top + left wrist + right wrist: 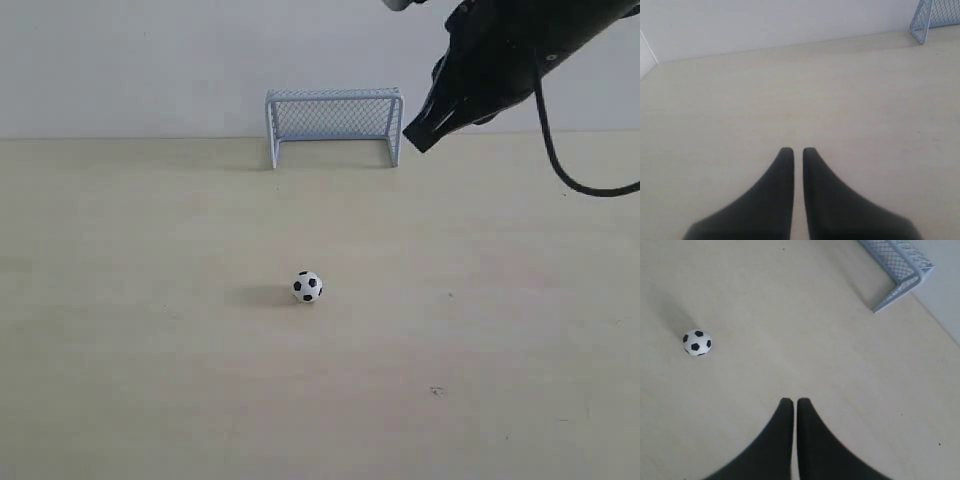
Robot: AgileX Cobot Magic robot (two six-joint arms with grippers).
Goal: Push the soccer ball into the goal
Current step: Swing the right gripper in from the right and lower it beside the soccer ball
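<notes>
Plainly, the soccer ball [308, 287] sits alone in the middle of the pale table [130, 380], well out in front of the goal [334, 96]. The goal stands at the far edge, close to the white wall [130, 60], with its mouth turned toward the near side. The ball lies a touch left of the goal's centre but inside the span of its posts, so a straight shove away from the near edge looks enough to send it in.

The right fingers [440, 115] hang in the air at the far right, just beside the goal's right post and well apart from the ball. The right wrist view shows them drawn together with only a hairline slit between, gripping nothing. I judge that suits the job, since a closed pair makes one blunt tip for pushing. The left fingers [782, 185] are also nearly together, holding nothing, well above bare table off to the left. The exterior view does not show them.

Nothing lies between ball and goal, and open table surrounds the ball on every side. The mouth is far wider than the ball, so the aim has slack. The right arm would probably need to come round to the ball's near side. A touch off-centre could send the ball rolling sideways, wide of a post.
</notes>
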